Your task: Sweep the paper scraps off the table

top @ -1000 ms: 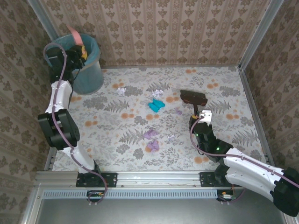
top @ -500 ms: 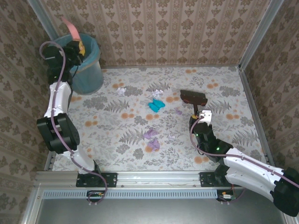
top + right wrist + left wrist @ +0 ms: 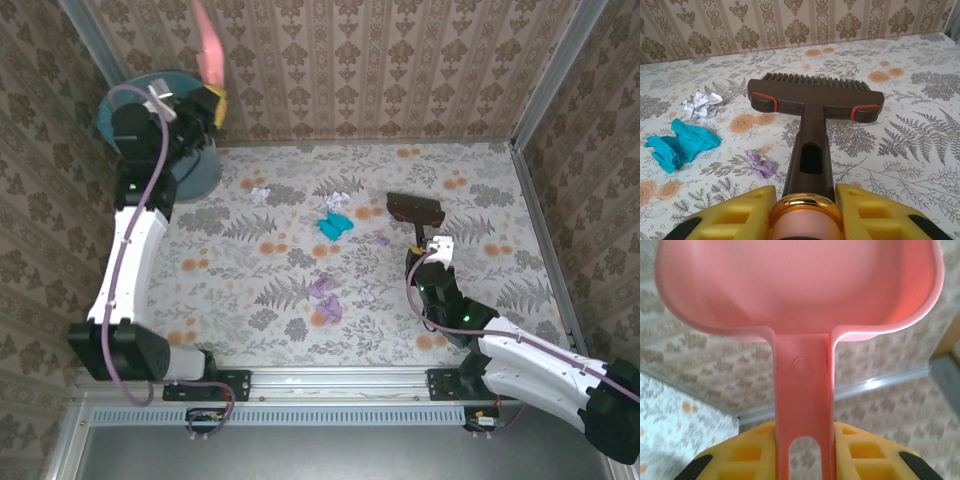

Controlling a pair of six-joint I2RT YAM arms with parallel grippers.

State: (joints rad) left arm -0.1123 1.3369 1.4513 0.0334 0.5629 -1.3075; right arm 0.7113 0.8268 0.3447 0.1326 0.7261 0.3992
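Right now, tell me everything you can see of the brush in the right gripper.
The brush is dark brown, plastic-looking: a wide head with dark bristles along its far edge, a red-orange trim near each end, and a handle with an oval slot. The right gripper is shut on the handle's end. The head points toward the back wall, low over the table, right of centre; whether bristles touch the cloth I cannot tell. A lilac paper scrap lies left of the handle, apart from it.

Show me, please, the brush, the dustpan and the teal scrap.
brush [image 3: 815,97]: right wrist view, middle of its head.
dustpan [image 3: 800,285]: left wrist view, on its scoop.
teal scrap [image 3: 335,226]: top external view, its middle.
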